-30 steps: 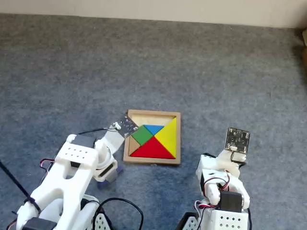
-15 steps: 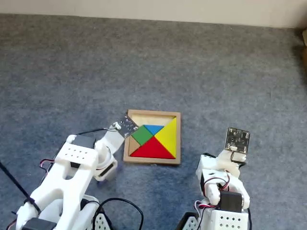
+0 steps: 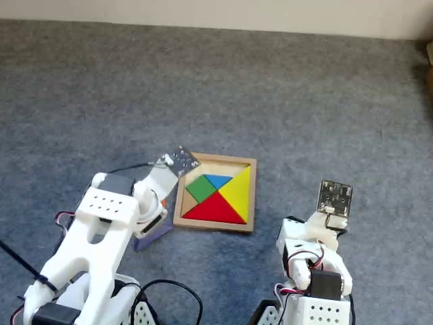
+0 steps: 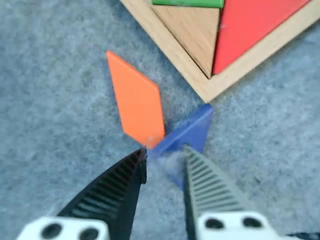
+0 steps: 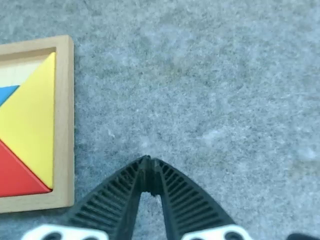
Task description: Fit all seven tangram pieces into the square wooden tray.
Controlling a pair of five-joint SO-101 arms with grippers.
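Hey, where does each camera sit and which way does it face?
High view: fixed overhead, looking down at the carpet; the left arm and right arm show at the near edge, with the tray between them.
Left wrist view: on the left wrist, looking down the left pincer at the blue piece, the orange piece and a tray corner.
Right wrist view: on the right wrist, looking down the shut right pincer at carpet and the tray's side.
Shared: all three see the red piece.

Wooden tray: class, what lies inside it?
Inside the tray sit a green piece, a blue piece, a yellow piece and a red piece, with bare wood beside the green piece. The left arm covers one corner.
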